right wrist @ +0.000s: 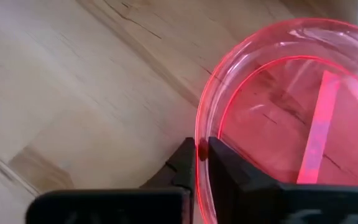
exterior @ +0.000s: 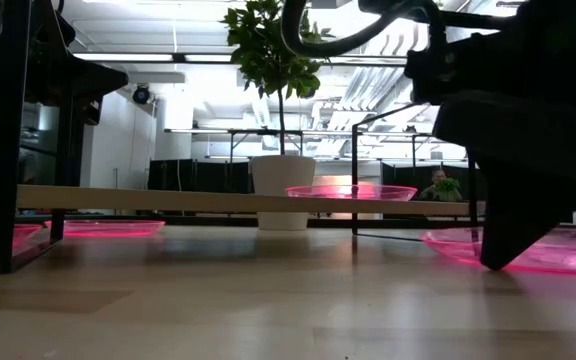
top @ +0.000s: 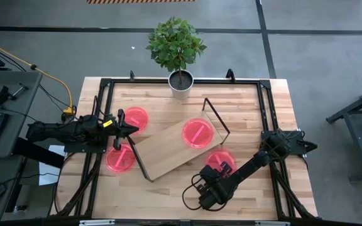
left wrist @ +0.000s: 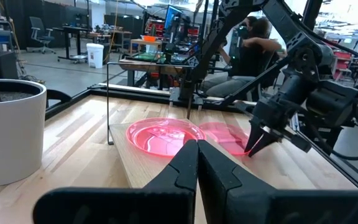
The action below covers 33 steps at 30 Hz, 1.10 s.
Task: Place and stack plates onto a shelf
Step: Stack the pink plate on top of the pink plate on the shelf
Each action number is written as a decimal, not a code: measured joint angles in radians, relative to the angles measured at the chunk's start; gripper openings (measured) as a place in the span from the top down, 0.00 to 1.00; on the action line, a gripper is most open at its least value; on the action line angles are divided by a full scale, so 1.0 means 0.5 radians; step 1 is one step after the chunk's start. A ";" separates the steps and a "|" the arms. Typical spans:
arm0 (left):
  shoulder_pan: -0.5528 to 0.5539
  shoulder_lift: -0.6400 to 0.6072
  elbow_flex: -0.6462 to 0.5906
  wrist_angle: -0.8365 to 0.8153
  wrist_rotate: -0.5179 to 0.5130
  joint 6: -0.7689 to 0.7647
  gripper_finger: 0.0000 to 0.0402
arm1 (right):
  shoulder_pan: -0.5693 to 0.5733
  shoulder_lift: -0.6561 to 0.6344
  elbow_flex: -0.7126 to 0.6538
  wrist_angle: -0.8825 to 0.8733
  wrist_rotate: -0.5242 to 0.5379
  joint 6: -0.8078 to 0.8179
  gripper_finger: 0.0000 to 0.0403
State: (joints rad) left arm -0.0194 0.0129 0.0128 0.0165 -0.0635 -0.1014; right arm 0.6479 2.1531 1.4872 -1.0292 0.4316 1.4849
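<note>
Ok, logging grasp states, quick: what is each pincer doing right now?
Left pincer: shut, holding nothing, above the light-wood shelf board.
Right pincer: shut on the rim of a translucent pink-red plastic plate on the table.

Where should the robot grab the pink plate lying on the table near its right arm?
By its raised rim. The plate lies flat on the table, too wide to span, so one finger goes inside the rim and one outside, coming down from above. The right gripper pinches its edge just so.
</note>
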 joint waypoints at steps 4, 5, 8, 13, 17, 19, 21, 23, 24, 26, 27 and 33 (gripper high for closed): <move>0.000 0.000 0.000 0.000 0.000 0.000 1.00 | 0.005 -0.011 0.013 -0.049 -0.051 -0.049 0.99; 0.000 0.000 0.000 0.000 0.000 0.000 1.00 | 0.005 -0.013 0.032 -0.086 -0.086 -0.055 1.00; -0.001 0.000 0.000 0.000 0.000 0.000 1.00 | 0.020 -0.049 0.116 -0.216 -0.095 -0.094 1.00; -0.001 0.000 0.000 0.000 0.000 0.000 1.00 | 0.045 -0.104 0.346 -0.498 -0.083 -0.161 1.00; 0.000 0.000 0.000 0.000 0.000 0.000 1.00 | 0.044 -0.118 0.542 -0.571 -0.143 -0.334 1.00; -0.001 0.000 0.000 0.000 0.000 0.000 1.00 | 0.043 -0.118 0.635 -0.598 -0.153 -0.421 1.00; -0.001 0.000 0.000 0.000 0.000 -0.001 1.00 | 0.043 -0.118 0.716 -0.621 -0.148 -0.471 1.00; -0.001 0.000 0.000 0.000 0.000 -0.001 1.00 | 0.043 -0.119 0.752 -0.664 -0.147 -0.462 1.00; 0.000 0.000 0.000 0.000 0.000 0.000 1.00 | 0.043 -0.119 0.751 -0.696 -0.141 -0.441 1.00; 0.000 0.000 0.000 0.000 0.000 0.000 1.00 | 0.054 -0.122 0.696 -0.704 -0.131 -0.384 1.00; -0.001 0.000 -0.001 0.000 0.000 0.000 1.00 | 0.062 -0.122 0.652 -0.704 -0.136 -0.357 1.00; -0.001 0.001 0.000 0.000 0.000 0.000 1.00 | 0.157 -0.126 0.400 -0.989 -0.346 0.012 0.98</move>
State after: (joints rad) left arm -0.0196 0.0132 0.0128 0.0164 -0.0635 -0.1015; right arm 0.7265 2.0899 1.6874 -1.5239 0.2587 1.4907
